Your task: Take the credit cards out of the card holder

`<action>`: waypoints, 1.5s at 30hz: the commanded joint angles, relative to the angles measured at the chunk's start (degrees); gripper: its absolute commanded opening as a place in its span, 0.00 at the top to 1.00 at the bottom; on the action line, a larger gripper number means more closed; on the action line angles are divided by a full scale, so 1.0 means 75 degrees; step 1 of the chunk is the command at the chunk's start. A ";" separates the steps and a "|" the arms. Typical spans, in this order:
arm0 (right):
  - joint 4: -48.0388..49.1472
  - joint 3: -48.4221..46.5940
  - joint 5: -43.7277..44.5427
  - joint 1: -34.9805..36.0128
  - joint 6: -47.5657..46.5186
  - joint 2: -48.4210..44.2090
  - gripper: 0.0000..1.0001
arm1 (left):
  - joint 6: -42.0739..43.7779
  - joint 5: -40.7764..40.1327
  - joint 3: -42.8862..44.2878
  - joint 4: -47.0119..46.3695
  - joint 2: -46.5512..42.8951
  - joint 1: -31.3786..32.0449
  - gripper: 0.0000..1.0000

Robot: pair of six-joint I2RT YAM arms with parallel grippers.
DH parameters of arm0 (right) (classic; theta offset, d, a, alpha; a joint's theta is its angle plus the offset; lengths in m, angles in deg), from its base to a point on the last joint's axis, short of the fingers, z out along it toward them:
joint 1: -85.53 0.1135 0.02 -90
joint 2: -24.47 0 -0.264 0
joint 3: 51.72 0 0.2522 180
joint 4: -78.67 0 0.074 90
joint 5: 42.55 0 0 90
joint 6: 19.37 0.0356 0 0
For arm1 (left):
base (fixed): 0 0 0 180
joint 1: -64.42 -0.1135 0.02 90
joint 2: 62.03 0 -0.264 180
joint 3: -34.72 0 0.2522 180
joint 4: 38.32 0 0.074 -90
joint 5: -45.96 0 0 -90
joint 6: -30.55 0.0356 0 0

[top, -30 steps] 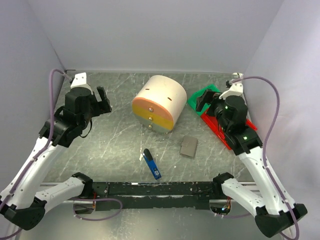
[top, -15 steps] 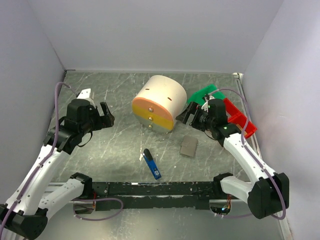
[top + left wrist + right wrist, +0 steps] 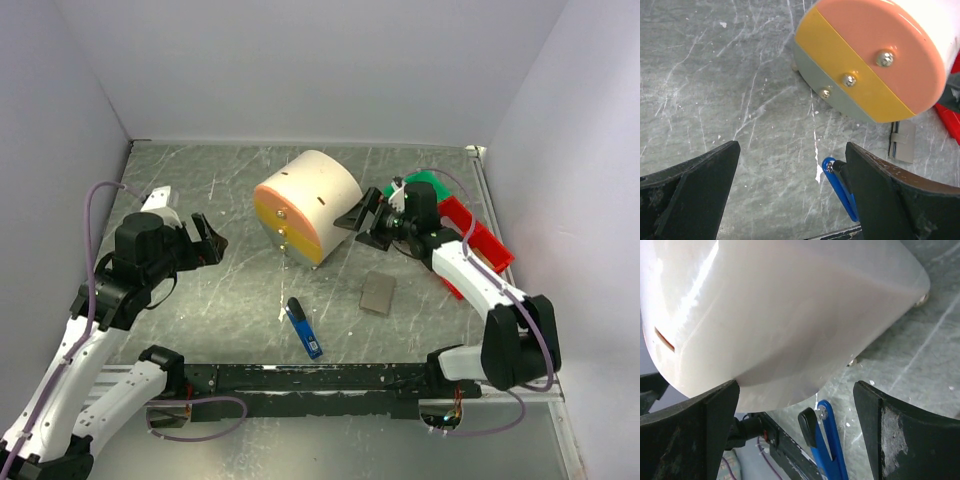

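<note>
Grey marbled table [image 3: 220,290] fills the frame; cream drum [image 3: 310,200] sits centre, right gripper [image 3: 362,222] gaping empty at its side, likely to nudge it away. Left gripper [image 3: 207,240], mid-left, hangs wide open too. Card holder [image 3: 378,292] lies folded right of centre, untouched.

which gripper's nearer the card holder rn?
Right. The right gripper sits just beyond the card holder, beside the round drawer unit; the left gripper is far off to its left.
</note>
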 commanded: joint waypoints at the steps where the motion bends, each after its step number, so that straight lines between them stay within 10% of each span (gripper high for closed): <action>1: 0.0234 -0.0786 -0.0334 -0.0049 -0.0283 0.0789 0.00 | 0.0032 0.0503 -0.0129 -0.0162 -0.0104 -0.0103 0.02; 13: -0.1512 -0.4664 -0.1133 0.0375 -0.2080 0.4175 0.05 | 0.0347 0.2175 -0.0785 -0.1120 -0.0042 -0.0119 0.02; 19: -0.3296 -0.6627 0.0674 0.0544 -0.2984 0.5101 0.08 | 0.0430 0.3694 -0.1441 -0.2793 0.0262 -0.0119 0.04; 45: -0.3777 -0.0467 0.2581 0.0544 -0.2317 -0.2469 0.03 | 0.1894 0.3318 0.0008 -0.7905 0.5915 0.0103 0.04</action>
